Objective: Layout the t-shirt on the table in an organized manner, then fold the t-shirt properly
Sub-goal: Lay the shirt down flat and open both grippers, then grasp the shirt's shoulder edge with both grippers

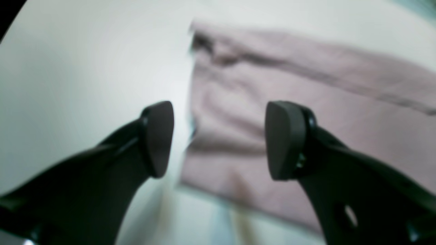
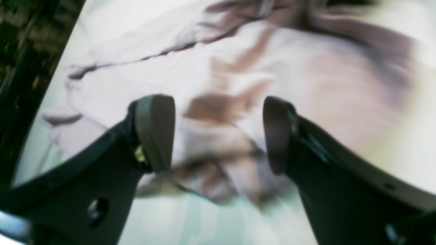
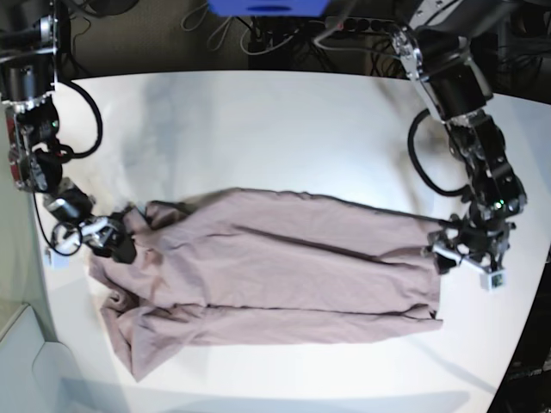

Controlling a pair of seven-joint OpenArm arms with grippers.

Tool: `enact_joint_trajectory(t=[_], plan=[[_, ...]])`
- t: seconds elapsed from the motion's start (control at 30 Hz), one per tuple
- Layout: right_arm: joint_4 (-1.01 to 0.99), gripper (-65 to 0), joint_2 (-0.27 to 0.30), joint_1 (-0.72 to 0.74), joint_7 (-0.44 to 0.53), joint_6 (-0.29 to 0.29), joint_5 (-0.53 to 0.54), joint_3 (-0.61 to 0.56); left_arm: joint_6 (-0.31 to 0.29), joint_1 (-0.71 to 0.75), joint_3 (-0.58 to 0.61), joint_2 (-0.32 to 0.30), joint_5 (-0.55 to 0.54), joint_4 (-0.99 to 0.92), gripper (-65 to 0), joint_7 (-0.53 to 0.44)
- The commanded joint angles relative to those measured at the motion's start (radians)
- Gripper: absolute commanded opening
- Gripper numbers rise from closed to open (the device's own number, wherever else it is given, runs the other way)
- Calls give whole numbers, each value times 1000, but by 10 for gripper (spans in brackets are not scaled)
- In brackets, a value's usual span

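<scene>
The mauve t-shirt [image 3: 275, 275] lies stretched lengthwise across the white table [image 3: 258, 129], wrinkled, with one end bunched at the left. My left gripper [image 3: 443, 251] is at the shirt's right edge. In the left wrist view it [image 1: 219, 139] is open and empty, over the edge of the shirt [image 1: 306, 102] where it meets the table [image 1: 85, 68]. My right gripper [image 3: 116, 241] is at the bunched left end. In the right wrist view it [image 2: 216, 134] is open and empty, with crumpled folds of the shirt [image 2: 306, 78] below and between its jaws. Both wrist views are blurred.
Dark cables and equipment [image 3: 344, 34] lie beyond the table's far edge, with a blue object [image 3: 267, 7] at the top. The table's curved edge runs close to both grippers, left [image 3: 43, 284] and right [image 3: 534, 284].
</scene>
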Motion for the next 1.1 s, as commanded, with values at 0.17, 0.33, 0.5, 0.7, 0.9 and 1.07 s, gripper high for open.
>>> enact_joint_trajectory(t=[0.17, 0.33, 0.5, 0.7, 0.9, 1.07], plan=[[175, -244, -2, -156, 26, 14, 21, 118, -7, 95, -2, -17, -95, 17, -240, -27], [204, -243, -19, -237, 26, 14, 21, 124, -4, 128, -1, -46, -169, -38, -239, -30], [204, -243, -20, -294, 29, 14, 21, 124, 1, 90, -1, -54, -161, -163, -240, -119], [204, -243, -16, -345, 29, 14, 21, 124, 1, 46, 9, -56, -160, -310, -240, -217], [204, -245, -16, -395, 31, 14, 20, 141, -5, 10, 10, -68, -160, -460, -261, -254], [204, -244, -20, -418, 29, 14, 20, 173, -7, -7, 81, -88, -169, -493, -511, -259]])
